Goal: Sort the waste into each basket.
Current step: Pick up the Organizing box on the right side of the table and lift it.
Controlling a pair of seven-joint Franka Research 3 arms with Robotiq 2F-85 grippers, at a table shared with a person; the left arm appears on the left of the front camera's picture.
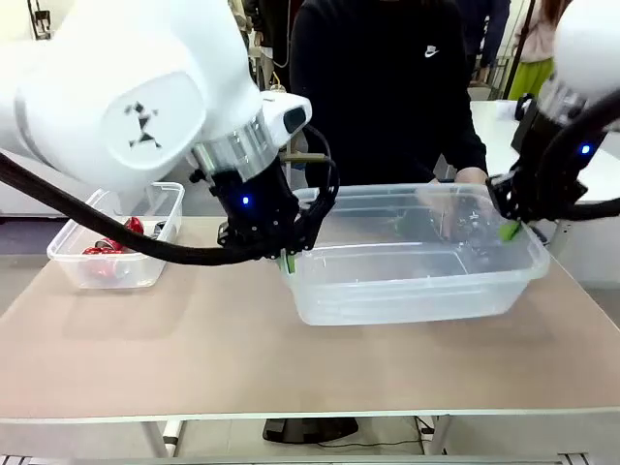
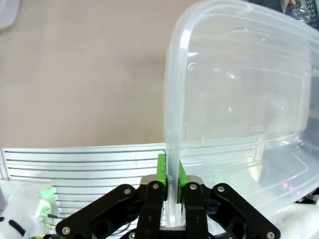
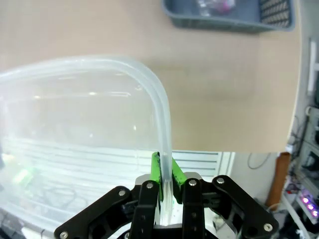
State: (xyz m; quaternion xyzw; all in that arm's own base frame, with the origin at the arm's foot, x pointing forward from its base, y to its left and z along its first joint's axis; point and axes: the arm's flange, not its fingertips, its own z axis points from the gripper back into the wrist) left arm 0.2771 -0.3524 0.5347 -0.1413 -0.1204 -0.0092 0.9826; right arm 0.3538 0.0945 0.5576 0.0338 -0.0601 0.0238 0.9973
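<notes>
My left end effector (image 1: pixel 286 260) was closed tight, its green pads (image 2: pixel 160 172) pinching the left wall of the large clear tub (image 1: pixel 407 291), one pad inside and one outside. My right end effector (image 1: pixel 509 231) was clamped the same way on that tub's right rim, close to a rounded corner. So both of my end effectors held one tub, which hung in the air above the middle to right part of the tabletop (image 1: pixel 194 358). The person's hand (image 1: pixel 472 177) was at its far right corner. A second, small clear tub (image 1: pixel 136 271) stood at the far left corner, with a few red items inside. One dark blue basket (image 3: pixel 224 22) lay near a tabletop edge.
</notes>
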